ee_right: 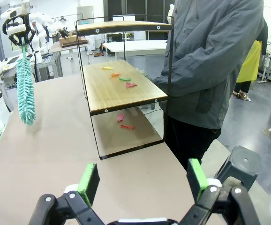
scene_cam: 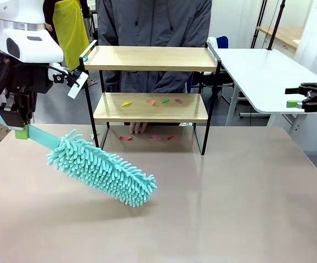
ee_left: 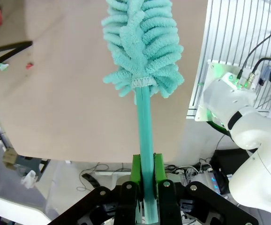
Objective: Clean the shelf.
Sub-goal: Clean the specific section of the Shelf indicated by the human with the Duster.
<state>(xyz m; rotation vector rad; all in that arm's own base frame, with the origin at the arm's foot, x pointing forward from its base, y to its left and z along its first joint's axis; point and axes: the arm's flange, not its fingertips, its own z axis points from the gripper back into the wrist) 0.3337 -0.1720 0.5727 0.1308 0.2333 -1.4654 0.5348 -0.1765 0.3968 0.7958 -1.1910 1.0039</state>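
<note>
The duster point(scene_cam: 101, 172) is clenched in the left tool point(scene_cam: 20, 131); the right tool point(scene_cam: 296, 98) is spread, empty. The shelf point(scene_cam: 147, 58) stands at the desk's point(scene_cam: 230, 192) far side (scraps point(scene_cam: 164, 101) on its lower board); the head should be levelled first.

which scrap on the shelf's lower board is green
The green scrap is third from the robot's left, between the orange scrap and the pink scrap.

Left jaws clamped, right jaws spread wide — both aloft
</note>
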